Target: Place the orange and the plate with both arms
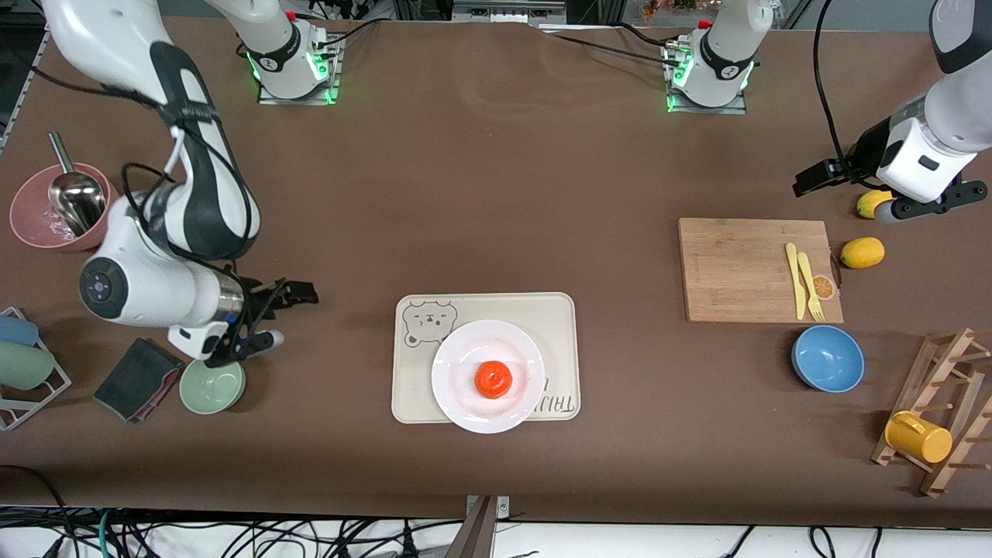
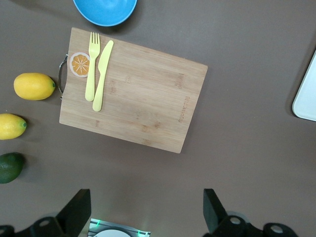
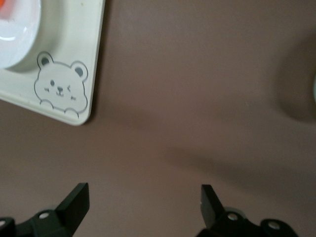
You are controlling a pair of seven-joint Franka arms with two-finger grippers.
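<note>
Front view, from its first edge across: a pink bowl [image 1: 46, 221] with a metal scoop [image 1: 74, 194] in it was seen at the right arm's end of the table, and nearer the camera a rack [image 1: 27, 380], a dark cloth [image 1: 138, 378] and a small green saucer [image 1: 211, 386]. The right gripper [image 1: 260, 341] was held over the table just beside the saucer, its fingers [image 3: 74, 202] spread wide in the right wrist view and nothing between them. Mid-table, a cream bear-print tray [image 1: 558, 310] was laid flat, and the plate [image 1: 465, 403] was set on it, overhanging the tray's nearer edge slightly. The orange [image 1: 493, 379] was seated in the middle of the plate, touched by neither gripper. Toward the left arm's end, a board [image 1: 736, 271] was placed, with a yellow knife [image 1: 793, 279] and fork [image 1: 811, 288] lying side by side on it next to a small orange-slice picture [image 1: 824, 287]. A blue bowl [image 1: 828, 359] was found nearer the camera than the board, and a lemon [image 1: 862, 253] just beside the board. The left gripper [image 1: 891, 203] was held over a second lemon [image 1: 872, 203]; in the left wrist view its fingers [image 2: 76, 210] were seen parted and empty. A wooden rack [image 1: 945, 411] bearing a yellow cup [image 1: 918, 437] was stood at that end.
</note>
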